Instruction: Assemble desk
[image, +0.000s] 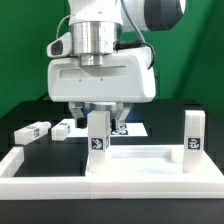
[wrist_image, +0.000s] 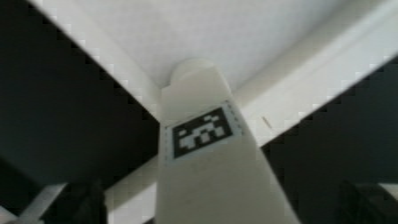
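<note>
1. The arm (image: 100, 30) came straight down from the top middle of the exterior view, its wrist vertical and the broad white gripper body level across the centre of the frame.
2. The gripper (image: 101, 118) pointed down at the table (image: 165, 125), just over the top of a leg post (image: 98, 128).
3. Its jaws stood spread, one on each side of that post. In the wrist view the post (wrist_image: 210, 150) rose between them with dark gaps on both sides, so nothing was pinched.
4. That leg post stood upright, long axis vertical, at the corner of the desk panel (image: 140, 165) toward the exterior view's left. Its tag (image: 98, 144) faced the camera.
5. The panel lay flat across the lower part of the exterior view, long axis running from side to side.
6. A second leg post (image: 192, 128) stood upright at the panel's corner toward the exterior view's right.
7. Two loose leg posts (image: 33, 131) (image: 62, 128) lay on their sides at middle left, well apart from the panel.
8. The marker board (image: 130, 128) lay flat behind the gripper.
</note>
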